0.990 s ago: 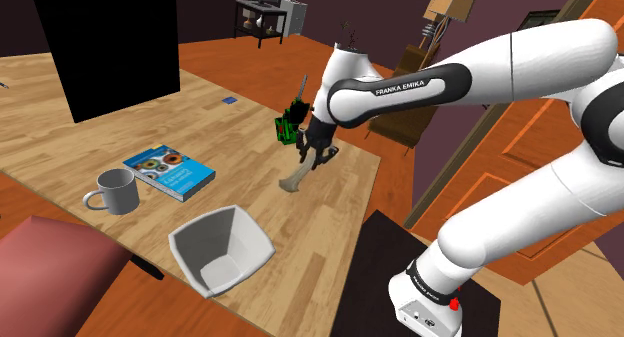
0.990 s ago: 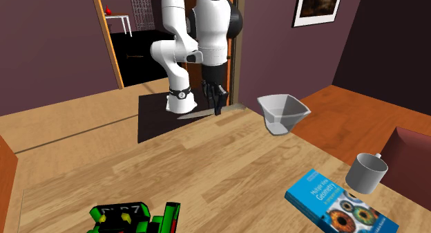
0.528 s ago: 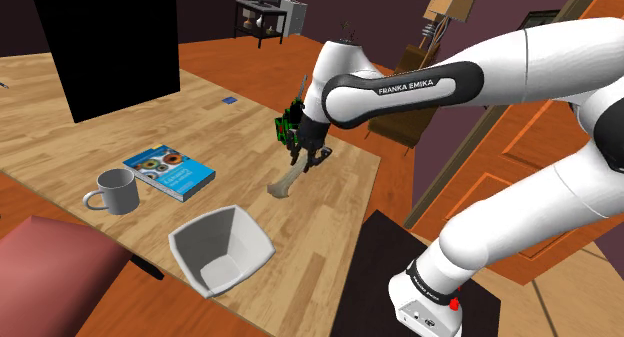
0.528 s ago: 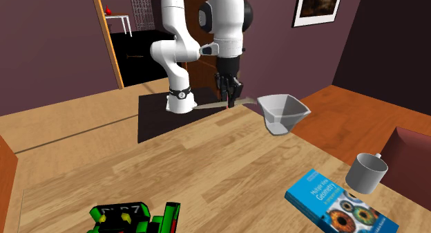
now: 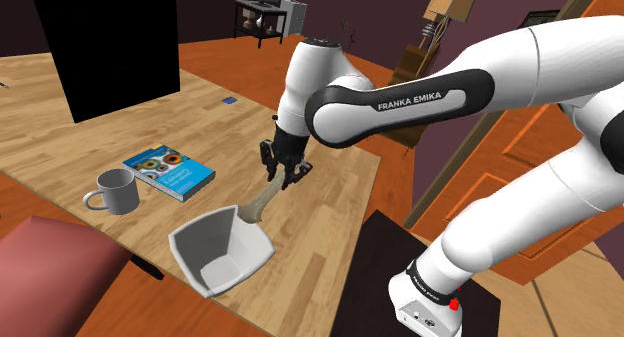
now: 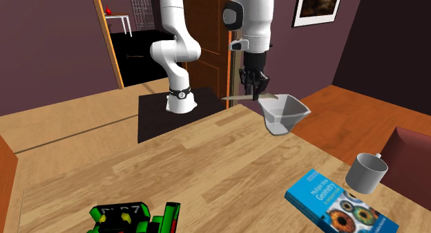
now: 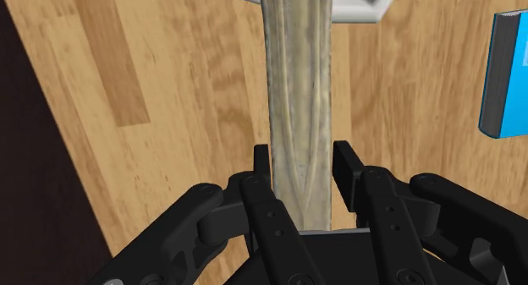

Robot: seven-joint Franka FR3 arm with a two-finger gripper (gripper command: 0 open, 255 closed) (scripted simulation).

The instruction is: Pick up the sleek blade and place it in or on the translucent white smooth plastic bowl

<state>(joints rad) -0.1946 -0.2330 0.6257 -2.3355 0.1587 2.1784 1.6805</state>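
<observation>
Above the wooden table we see the gripper clamped on the blade, its long axis slanting lower-left, far end over the rim of the bowl.

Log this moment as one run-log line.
gripper: shut on pale knife | far end: at bowl rim | height: off table | release: not yet

Grey mug, blue book, green-black toy, wooden table
</observation>
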